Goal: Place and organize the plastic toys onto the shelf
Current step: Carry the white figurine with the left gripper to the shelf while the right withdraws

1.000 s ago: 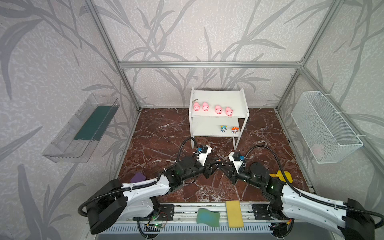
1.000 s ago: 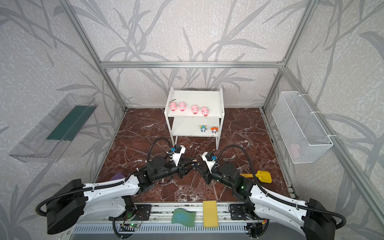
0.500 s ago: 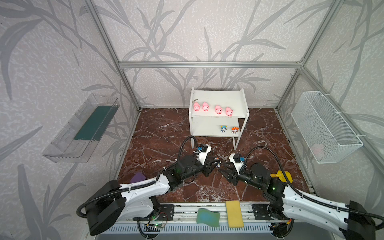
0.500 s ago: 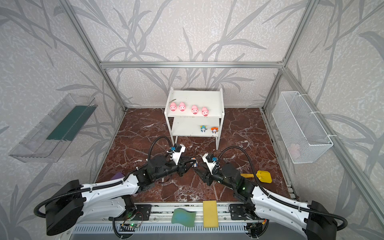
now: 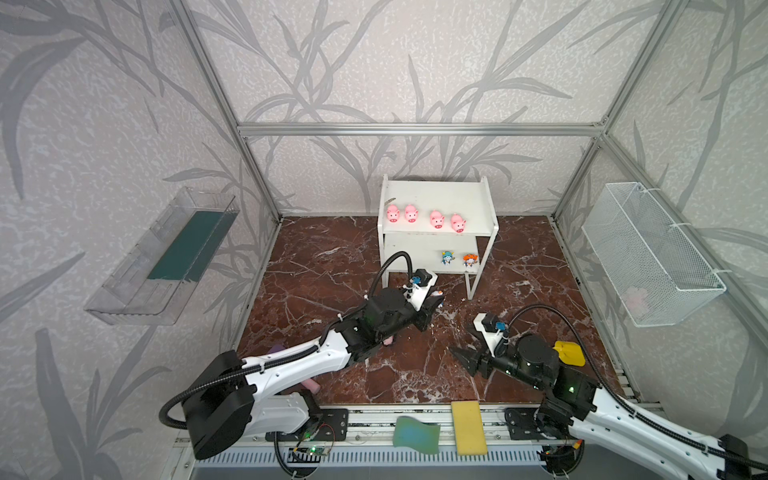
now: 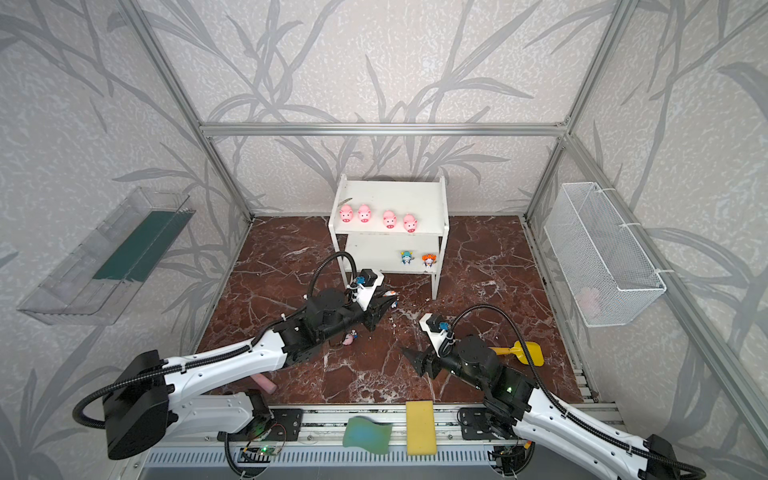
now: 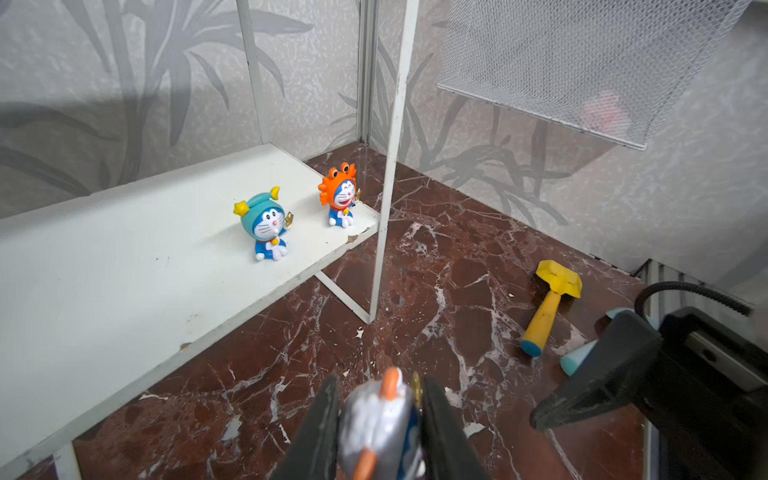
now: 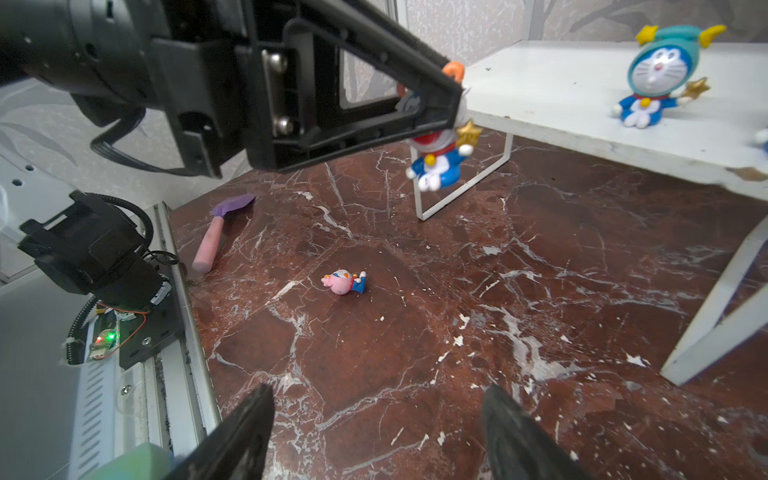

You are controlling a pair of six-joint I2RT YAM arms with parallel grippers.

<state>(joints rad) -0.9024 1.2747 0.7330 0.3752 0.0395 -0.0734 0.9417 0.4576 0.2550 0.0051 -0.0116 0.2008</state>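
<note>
Left tool point(image 7: 381, 388) outstretched low toward shelf point(image 7: 124, 291), clamping white-blue figurine point(image 7: 380, 428); right tool point(image 8: 378, 395) low, gaping, empty

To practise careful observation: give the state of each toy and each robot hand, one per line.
pink pigs, upright on the top board of the shelf.
teal figurine, upright on its lower board.
orange figurine, upright there too.
white figurine, held off the floor.
pink figurine, lying on the floor.
left hand, shut on the white figurine.
right hand, open, empty.
</note>
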